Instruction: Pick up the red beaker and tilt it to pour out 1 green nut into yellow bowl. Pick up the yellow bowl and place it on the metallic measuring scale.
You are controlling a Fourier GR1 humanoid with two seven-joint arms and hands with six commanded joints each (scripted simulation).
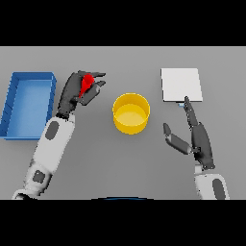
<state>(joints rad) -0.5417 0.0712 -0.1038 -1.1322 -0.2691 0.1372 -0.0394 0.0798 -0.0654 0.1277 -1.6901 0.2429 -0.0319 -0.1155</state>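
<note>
Spreading across the whole view, the grey table [120,168] carries everything, and the blue bin [28,103] at about nine o'clock is the largest thing on it, a stiff open tray that plays no part in the job. Next in size, the metallic measuring scale [180,84] lies flat at roughly two o'clock, a pale square plate that looks rigid and level enough to take a bowl.

Just above centre sits the yellow bowl [131,113], upright, well apart from both hands; no green nut can be made out inside it. It looks light and hard with smooth walls, so a hold across the rim or around the outer wall seems best, squeezed firmly since the surface is likely slippery.

At four o'clock the right hand [198,137] hovers with fingers straight and thumb spread, holding nothing, its fingertips near the scale's lower edge.

At ten o'clock the left hand [79,90] has its fingers curled around the red beaker [86,83], mostly hidden in the grasp and seemingly tilted. Small, rigid and light, it should be held mid-body so the lip stays free; a slow tilt would help release only one nut.
</note>
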